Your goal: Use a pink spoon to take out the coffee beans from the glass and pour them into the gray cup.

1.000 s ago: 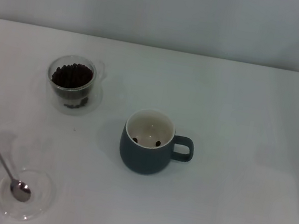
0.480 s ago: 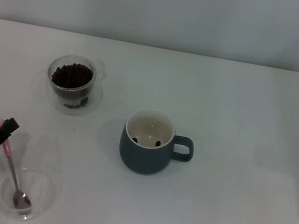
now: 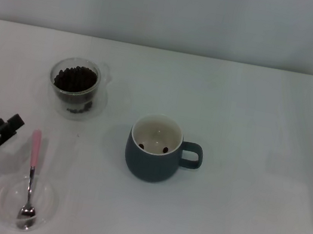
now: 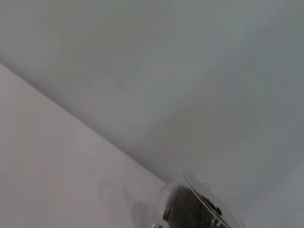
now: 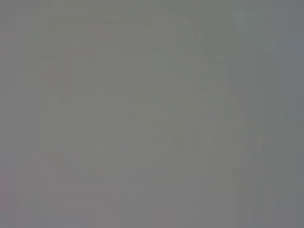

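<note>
At the head view's lower left edge I see my left gripper (image 3: 8, 125) angled up toward the right, holding nothing; I can't tell its finger gap. Beside it the pink spoon (image 3: 30, 177) rests, bowl in the clear dish (image 3: 47, 204). Upper left, the glass (image 3: 74, 85) holds coffee beans (image 3: 76, 78). At centre, the gray cup (image 3: 153, 153) holds two beans.

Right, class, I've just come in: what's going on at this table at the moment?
The left claw sits at the table's left edge, beside the pink spoon but not holding it. The spoon rests with its bowl in a clear dish. The glass is full of coffee beans; the gray cup holds only a couple. The right arm is out of sight.
</note>
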`<state>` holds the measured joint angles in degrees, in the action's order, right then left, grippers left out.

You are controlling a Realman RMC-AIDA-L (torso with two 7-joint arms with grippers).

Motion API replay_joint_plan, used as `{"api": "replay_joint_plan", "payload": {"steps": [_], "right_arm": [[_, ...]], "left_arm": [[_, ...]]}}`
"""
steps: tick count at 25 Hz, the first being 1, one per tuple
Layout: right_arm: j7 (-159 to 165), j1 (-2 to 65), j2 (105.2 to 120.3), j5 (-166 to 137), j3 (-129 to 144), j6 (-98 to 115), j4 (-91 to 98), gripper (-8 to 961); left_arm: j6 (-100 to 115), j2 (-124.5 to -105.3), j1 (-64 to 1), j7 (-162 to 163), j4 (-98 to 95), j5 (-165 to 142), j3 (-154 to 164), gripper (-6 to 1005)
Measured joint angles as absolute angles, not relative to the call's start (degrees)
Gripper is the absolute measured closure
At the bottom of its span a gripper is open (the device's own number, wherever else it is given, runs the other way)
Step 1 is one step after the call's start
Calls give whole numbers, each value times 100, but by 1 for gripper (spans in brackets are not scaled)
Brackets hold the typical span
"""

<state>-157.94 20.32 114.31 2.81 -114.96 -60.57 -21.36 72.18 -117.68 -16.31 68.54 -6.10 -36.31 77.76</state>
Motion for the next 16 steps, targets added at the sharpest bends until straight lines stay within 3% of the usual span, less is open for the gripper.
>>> {"api": "replay_joint_plan", "payload": {"steps": [10,16], "right_arm": [[-15793,2003,11443,282,-11481,-6057,-2118,115],[-15806,2003,11452,282,-11409,-6012,-2078,115]], "left_arm": [[7375,-11689,-1385,5682,-937,-3186,7148,296],[7484,-11921,-1160,3978,-1408,-3147,5869,106]]}}
